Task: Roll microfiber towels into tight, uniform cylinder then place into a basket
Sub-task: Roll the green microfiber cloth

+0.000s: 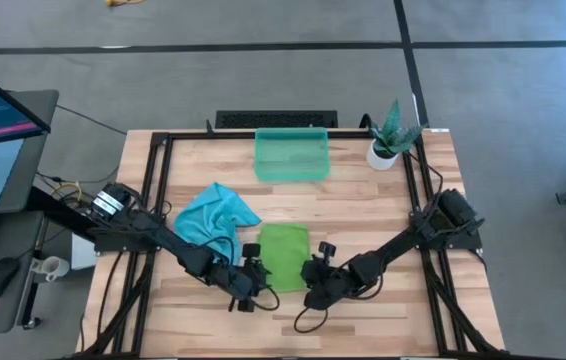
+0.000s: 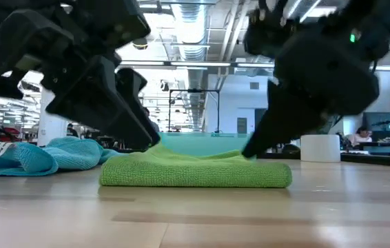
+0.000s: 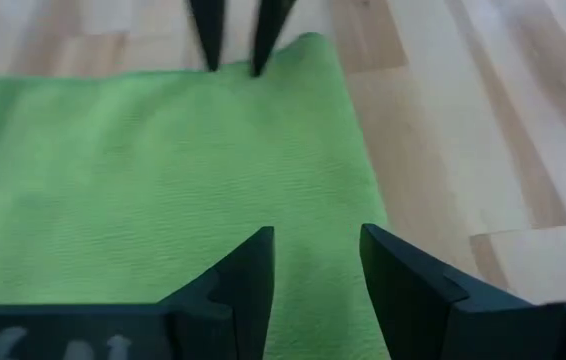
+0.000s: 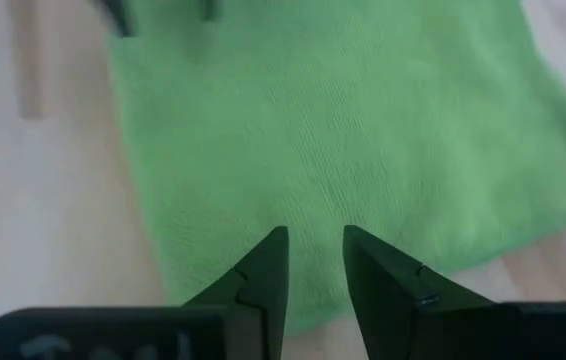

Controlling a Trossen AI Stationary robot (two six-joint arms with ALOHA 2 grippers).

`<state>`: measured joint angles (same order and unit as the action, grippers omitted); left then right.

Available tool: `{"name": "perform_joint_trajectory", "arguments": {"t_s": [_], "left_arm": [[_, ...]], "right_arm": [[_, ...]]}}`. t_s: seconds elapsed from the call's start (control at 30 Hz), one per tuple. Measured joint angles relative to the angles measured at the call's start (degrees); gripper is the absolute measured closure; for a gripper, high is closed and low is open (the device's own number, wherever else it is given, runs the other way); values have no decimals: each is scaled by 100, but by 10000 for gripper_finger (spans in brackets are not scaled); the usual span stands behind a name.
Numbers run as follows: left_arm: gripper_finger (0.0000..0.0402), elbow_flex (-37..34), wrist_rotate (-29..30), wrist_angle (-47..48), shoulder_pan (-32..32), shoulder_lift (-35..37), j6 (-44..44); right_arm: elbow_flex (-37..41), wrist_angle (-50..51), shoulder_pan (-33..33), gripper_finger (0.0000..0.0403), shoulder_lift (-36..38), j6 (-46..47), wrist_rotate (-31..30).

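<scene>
The lime green towel (image 1: 284, 256) lies folded flat on the table's near middle, also seen in the low view (image 2: 195, 171). The turquoise towel (image 1: 218, 218) lies crumpled to its left. The teal basket (image 1: 291, 155) stands at the far middle. My left gripper (image 3: 318, 235) is open over the green towel's near left corner. My right gripper (image 4: 315, 232) is open over its near right corner. Both slant down and inward, and green cloth shows flat through both gaps. My left gripper's fingertips (image 2: 152, 141) come slanting down from the table's left and meet the green towel's top near its left edge; I cannot tell whether they touch it. My right gripper's fingertips (image 2: 250, 151) come slanting down from the right at the towel's right edge (image 3: 263, 75); whether they touch it cannot be told either.
A white pot with a green plant (image 1: 388, 145) stands at the far right corner. Black frame rails (image 1: 163, 180) run along the table's left, right and far sides. Bare wood lies in front of the green towel and to its right.
</scene>
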<state>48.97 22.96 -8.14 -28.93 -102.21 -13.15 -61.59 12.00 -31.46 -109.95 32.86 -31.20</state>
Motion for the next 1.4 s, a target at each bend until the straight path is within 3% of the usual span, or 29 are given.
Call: {"name": "perform_joint_trajectory", "arguments": {"t_s": [0.23,0.33,0.5,0.6,0.67,0.87,1.0,1.13,1.4], "left_arm": [[258,109,471,596,-176,585,21],[258,114,955,620,-413,732,1040],[258,114,2270,456,-724,757,3147],[258,114,2857,450,-790,758,3261],[258,114,2987,448,-807,758,2934],[258,114,2957,476,-802,758,2735],[258,114,2398,481,-772,756,2604],[258,114,1868,476,-772,753,2027],[258,114,1256,444,-772,749,660]], "right_arm": [[-47,-3,-314,282,744,-1286,-37],[-47,110,-440,282,1075,-2069,-52],[-47,117,-432,282,1514,-3722,-68],[-47,-137,-350,282,1679,-4483,-77],[-47,-485,-273,282,1713,-4503,-55],[-47,-828,-99,282,1652,-3644,-30],[-36,-864,34,282,1579,-3177,23],[-47,-908,159,282,1591,-2586,297],[-45,-910,-95,282,1589,-2533,437]]}}
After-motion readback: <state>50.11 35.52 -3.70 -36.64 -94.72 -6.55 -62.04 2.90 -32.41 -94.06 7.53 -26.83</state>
